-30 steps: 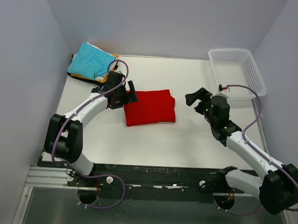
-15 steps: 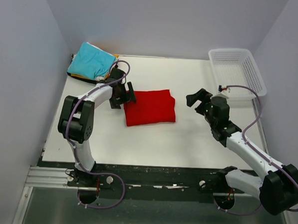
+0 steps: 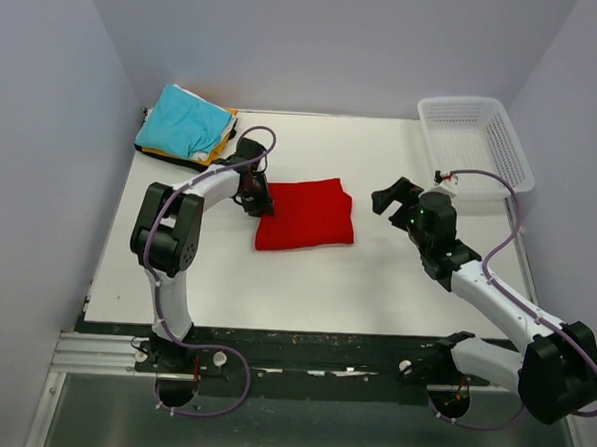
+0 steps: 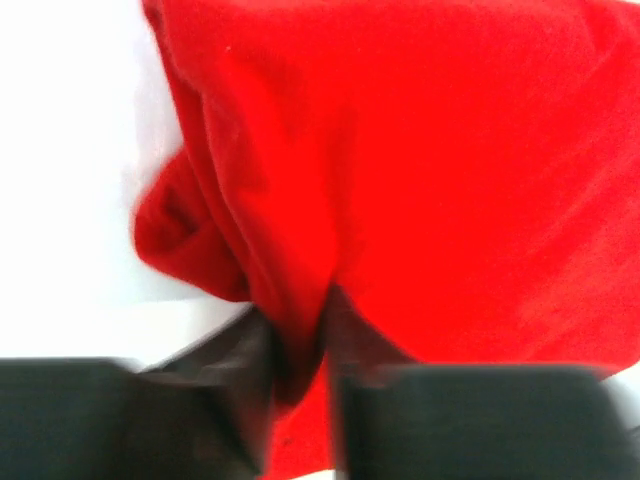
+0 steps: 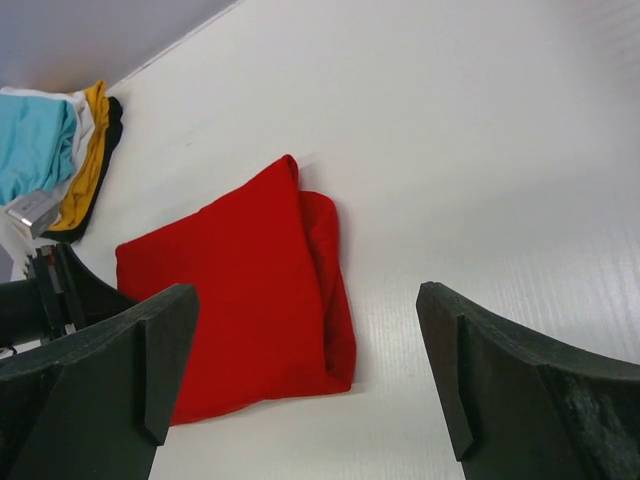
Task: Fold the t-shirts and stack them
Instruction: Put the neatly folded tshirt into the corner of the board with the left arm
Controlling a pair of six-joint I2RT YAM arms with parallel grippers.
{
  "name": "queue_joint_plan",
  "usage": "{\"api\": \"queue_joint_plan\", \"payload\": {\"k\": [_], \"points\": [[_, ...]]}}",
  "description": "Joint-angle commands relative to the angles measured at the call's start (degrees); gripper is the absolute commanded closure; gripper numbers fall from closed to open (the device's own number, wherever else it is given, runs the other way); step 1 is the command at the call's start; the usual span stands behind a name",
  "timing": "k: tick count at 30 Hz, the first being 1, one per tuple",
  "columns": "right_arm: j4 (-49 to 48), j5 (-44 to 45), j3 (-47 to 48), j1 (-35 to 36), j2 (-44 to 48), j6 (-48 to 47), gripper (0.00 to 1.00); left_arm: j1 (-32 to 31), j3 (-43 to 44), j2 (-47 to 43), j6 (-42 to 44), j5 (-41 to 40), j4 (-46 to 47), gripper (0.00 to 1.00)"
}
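Note:
A folded bright red t-shirt [image 3: 307,215] lies mid-table; it also shows in the right wrist view [image 5: 240,300] and fills the left wrist view [image 4: 420,180]. My left gripper [image 3: 258,203] is at its left edge, shut on a fold of the red cloth [image 4: 300,340]. A stack of folded t-shirts, turquoise [image 3: 186,122] on top with yellow-orange and black beneath, sits at the back left [image 5: 60,150]. My right gripper [image 3: 388,198] is open and empty, right of the red shirt, apart from it.
A white plastic mesh basket [image 3: 475,143] stands at the back right corner. Grey walls close the table on three sides.
My left gripper has moved right onto the red shirt's left edge and closed on it; the shirt has shifted slightly right. The right arm has barely moved.

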State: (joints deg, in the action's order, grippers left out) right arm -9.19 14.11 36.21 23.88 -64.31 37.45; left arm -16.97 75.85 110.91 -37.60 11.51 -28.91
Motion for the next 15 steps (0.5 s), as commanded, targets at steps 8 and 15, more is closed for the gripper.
{"api": "queue_joint_plan", "payload": {"k": [8,15], "points": [[-0.1,1.9,0.3,-0.2,0.6,-1.4,0.00,-2.2,17.0,3.2,11.6,-20.9,-11.9,1.00],[-0.6,2.9,0.6,-0.1,-1.3,-2.6,0.00,-2.0,28.9,6.5,28.9,-33.5,-11.3,1.00]]}}
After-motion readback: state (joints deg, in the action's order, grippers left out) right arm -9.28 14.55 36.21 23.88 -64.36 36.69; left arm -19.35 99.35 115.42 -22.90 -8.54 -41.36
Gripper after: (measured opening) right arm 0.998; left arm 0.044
